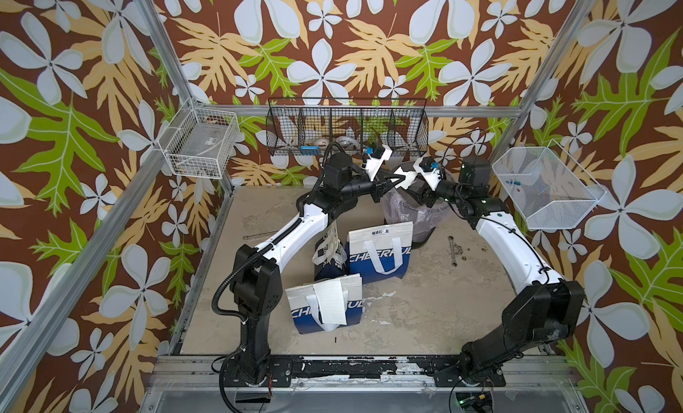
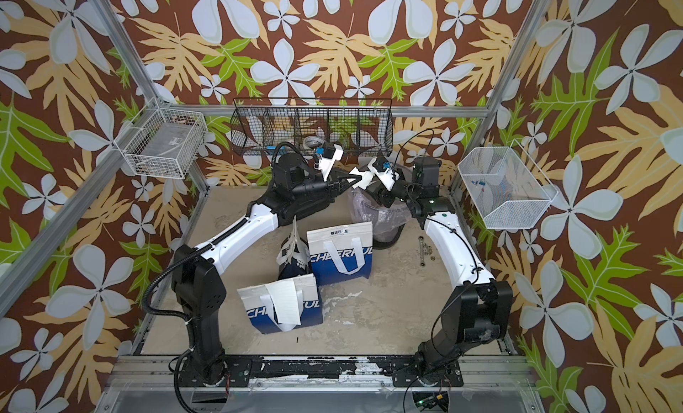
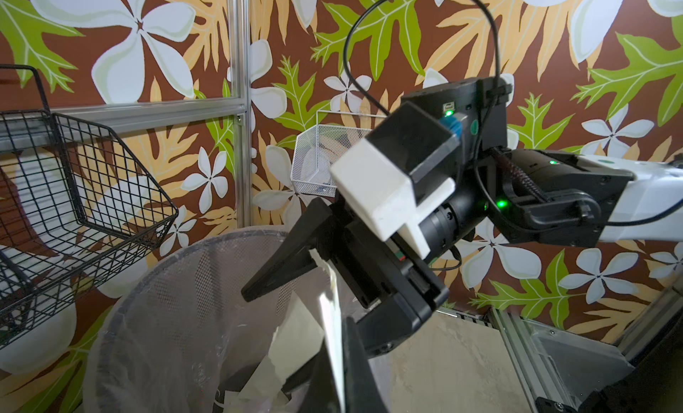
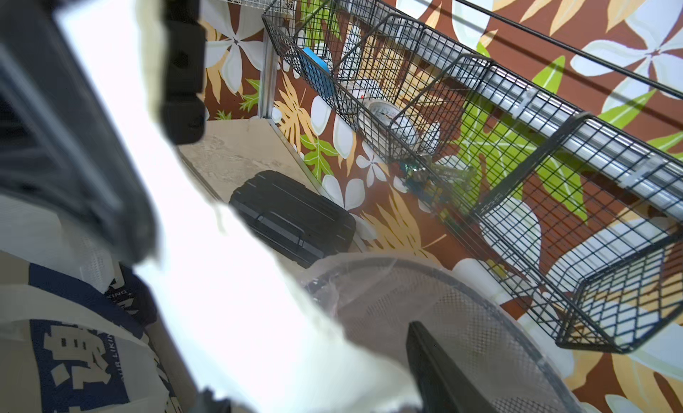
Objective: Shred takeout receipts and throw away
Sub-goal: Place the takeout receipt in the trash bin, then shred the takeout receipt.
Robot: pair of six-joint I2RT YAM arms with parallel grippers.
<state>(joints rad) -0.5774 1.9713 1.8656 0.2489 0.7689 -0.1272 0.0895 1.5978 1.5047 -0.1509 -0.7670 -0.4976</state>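
Note:
Both arms meet over the mesh trash bin (image 1: 410, 217) at the back of the table. My left gripper (image 3: 338, 389) is shut on a torn white receipt piece (image 3: 330, 311), seen edge-on, above the bin's mouth (image 3: 177, 281). That piece passes between the spread fingers (image 3: 281, 259) of my right gripper (image 1: 417, 188), which is open; in the right wrist view the paper (image 4: 229, 281) fills the middle. Torn pieces (image 3: 295, 333) lie in the bin's liner. Another receipt (image 1: 330, 300) lies on the front blue-and-white bag (image 1: 295, 318).
An upright CHEERFUL bag (image 1: 380, 252) and a tipped dark bag (image 1: 329, 272) stand mid-table. A wrench (image 1: 452, 250) lies to the right. A black wire basket (image 1: 347, 128) hangs on the back wall just behind the grippers; white baskets hang left (image 1: 199, 145) and right (image 1: 543, 187).

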